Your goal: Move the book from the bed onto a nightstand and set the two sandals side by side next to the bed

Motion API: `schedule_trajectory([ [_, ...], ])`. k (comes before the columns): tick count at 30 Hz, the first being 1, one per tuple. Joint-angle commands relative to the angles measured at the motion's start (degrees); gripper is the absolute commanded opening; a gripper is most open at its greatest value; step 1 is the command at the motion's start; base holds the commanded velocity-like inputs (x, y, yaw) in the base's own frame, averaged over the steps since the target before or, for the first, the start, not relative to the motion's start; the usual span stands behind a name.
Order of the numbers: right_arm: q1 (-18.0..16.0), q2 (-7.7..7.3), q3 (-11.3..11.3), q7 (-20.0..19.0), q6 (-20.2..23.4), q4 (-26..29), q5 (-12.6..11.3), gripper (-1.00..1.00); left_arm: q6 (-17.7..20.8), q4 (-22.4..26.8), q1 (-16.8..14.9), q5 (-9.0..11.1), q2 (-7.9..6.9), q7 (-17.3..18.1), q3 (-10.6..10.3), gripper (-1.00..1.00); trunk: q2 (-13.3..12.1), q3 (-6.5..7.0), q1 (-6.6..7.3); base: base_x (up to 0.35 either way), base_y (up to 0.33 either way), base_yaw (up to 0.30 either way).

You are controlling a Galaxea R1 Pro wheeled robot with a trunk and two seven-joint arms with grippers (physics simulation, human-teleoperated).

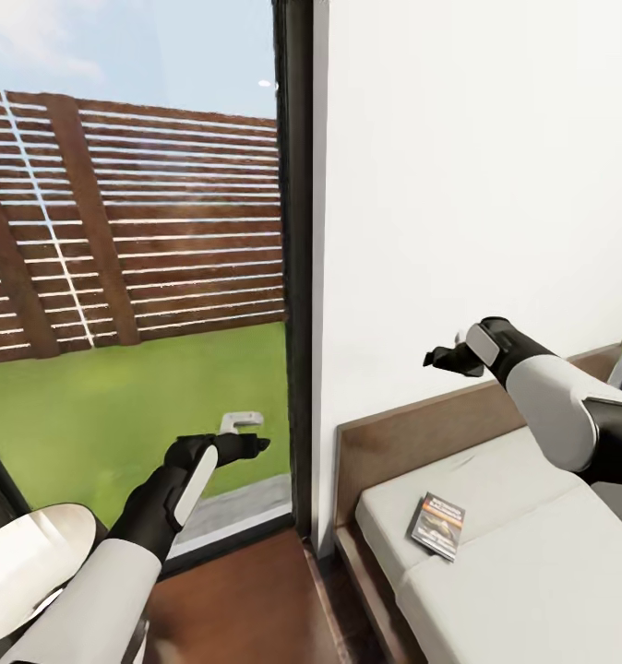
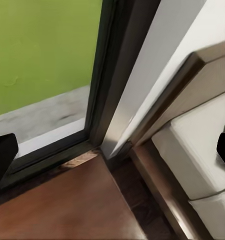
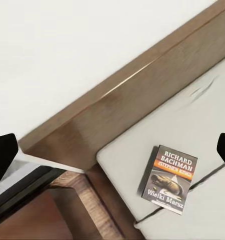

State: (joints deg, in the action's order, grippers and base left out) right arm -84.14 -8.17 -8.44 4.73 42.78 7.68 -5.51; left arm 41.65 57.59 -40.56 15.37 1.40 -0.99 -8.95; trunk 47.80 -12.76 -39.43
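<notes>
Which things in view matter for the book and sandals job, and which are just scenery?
Job:
book, lying on the mattress
bed
brown nightstand top beside the bed
right tool, open, above the headboard
left tool

Scenery:
window
slatted fence
lawn
white wall

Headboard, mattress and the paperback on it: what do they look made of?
The dark brown bed headboard looks like wood with a satin finish: faint grain and a soft sheen along its top edge. The plain light-grey mattress looks like matte fabric, showing a seam and small creases. The small grey-and-orange paperback book appears to be printed card or paper, slightly glossy; I cannot confirm more.
</notes>
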Motion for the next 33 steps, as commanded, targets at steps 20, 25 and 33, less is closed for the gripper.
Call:
schedule_trajectory([
  [20, 0.79, -1.39, -0.27, -0.53, 0.01, -0.47, -0.47, 1.0, 3.74, 10.49, -0.04, 0.44, 3.35, 0.47, -0.48, 1.0, -7.97, 1.73, 4.39, 0.0, 0.0, 0.0],
  [25, 1.22, -1.45, -0.21, -0.35, -0.05, -0.47, -0.32, 1.0, 3.96, 11.13, -0.36, 0.79, 4.66, 0.46, -4.87, 1.0, -9.98, 2.17, 5.49, 0.0, 0.0, 0.0],
  [33, 1.61, -1.23, -0.08, -0.26, -0.07, -0.49, -0.09, 1.0, 3.85, 12.23, -1.5, 0.9, 5.07, 2.29, -5.65, 1.0, -13.19, 2.87, 7.24, 0.0, 0.0, 0.0],
])
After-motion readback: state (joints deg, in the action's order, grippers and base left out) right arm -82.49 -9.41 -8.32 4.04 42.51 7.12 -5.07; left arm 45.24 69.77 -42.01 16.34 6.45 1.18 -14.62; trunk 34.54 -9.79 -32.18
